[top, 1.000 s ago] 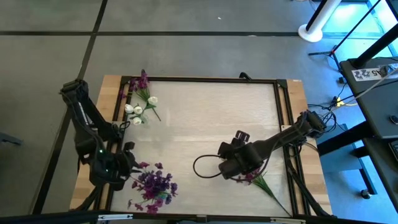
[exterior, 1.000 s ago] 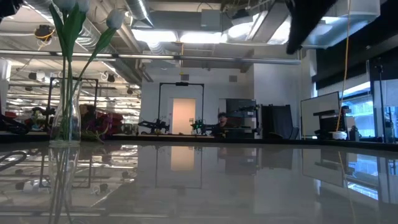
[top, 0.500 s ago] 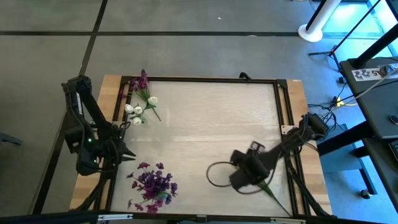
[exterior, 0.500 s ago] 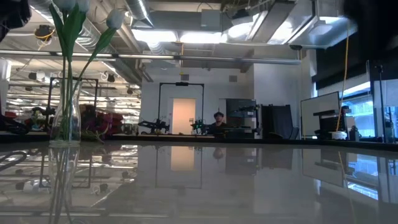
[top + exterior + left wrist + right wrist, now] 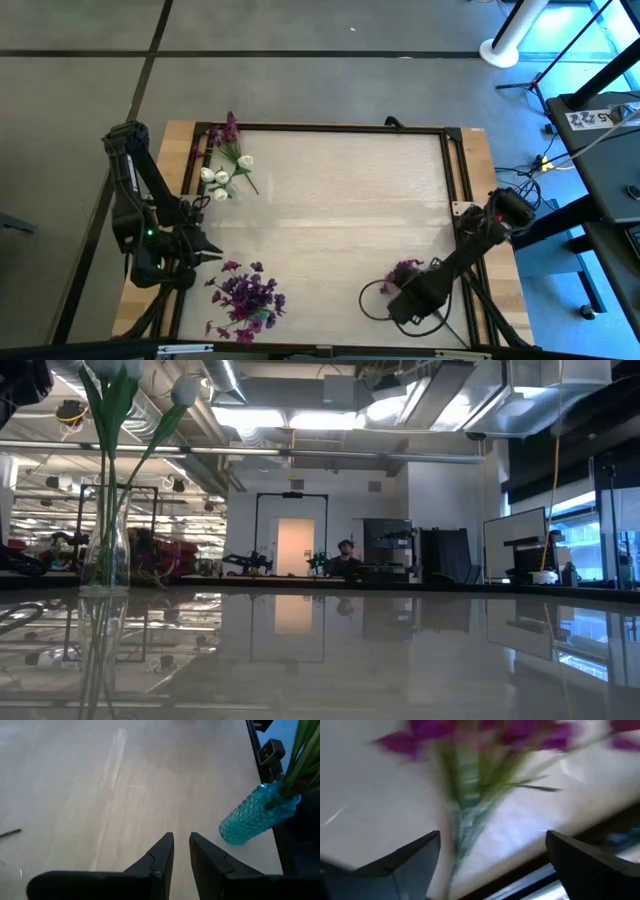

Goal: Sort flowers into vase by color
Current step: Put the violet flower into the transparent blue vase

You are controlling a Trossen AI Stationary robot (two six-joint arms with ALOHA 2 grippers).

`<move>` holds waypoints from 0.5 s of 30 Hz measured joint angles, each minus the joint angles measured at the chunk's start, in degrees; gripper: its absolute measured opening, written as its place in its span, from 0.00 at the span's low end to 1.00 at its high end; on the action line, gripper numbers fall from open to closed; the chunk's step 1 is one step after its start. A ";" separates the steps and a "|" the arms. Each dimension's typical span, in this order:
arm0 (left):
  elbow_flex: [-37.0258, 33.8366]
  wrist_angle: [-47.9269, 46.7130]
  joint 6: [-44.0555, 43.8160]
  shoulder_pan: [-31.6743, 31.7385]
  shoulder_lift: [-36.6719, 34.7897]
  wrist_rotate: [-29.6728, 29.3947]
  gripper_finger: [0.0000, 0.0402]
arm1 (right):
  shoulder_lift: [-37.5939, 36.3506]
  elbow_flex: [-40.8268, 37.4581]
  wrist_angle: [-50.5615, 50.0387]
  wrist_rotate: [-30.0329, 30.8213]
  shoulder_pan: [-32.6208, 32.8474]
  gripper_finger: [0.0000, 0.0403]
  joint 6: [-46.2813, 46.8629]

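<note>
The left gripper, fingers nearly closed on nothing, faces a teal vase whose stems run out of view. The right gripper, fingers spread wide and empty, hovers over a blurred magenta sprig, its stem running lengthwise between them, blossoms beyond the fingertips.

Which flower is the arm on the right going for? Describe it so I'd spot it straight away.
Look at the table's near right corner, where the right gripper hovers open. Just beside it lies a lone purple sprig with a green stem. Unlike the big purple bunch at the near left or the white buds at the far left, it lies alone.
</note>
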 joint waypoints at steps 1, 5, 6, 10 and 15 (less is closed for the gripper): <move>-0.42 0.43 -0.30 -0.01 -0.01 0.20 0.15 | 0.00 -0.50 1.59 -0.18 0.33 0.91 0.01; -3.87 6.63 -0.35 -0.06 0.00 2.08 0.15 | 0.00 -5.38 9.31 -0.48 1.15 0.90 2.00; -4.77 8.44 -0.33 -0.06 0.02 3.21 0.15 | 0.00 -6.75 11.06 -0.92 1.15 0.87 2.48; -7.86 13.59 -0.46 -0.84 0.15 4.42 0.15 | -0.13 -10.01 16.88 -0.24 0.93 0.71 2.29; -12.14 19.69 -1.83 -2.17 0.15 3.52 0.15 | -0.24 -10.44 18.99 1.74 0.97 0.42 -0.45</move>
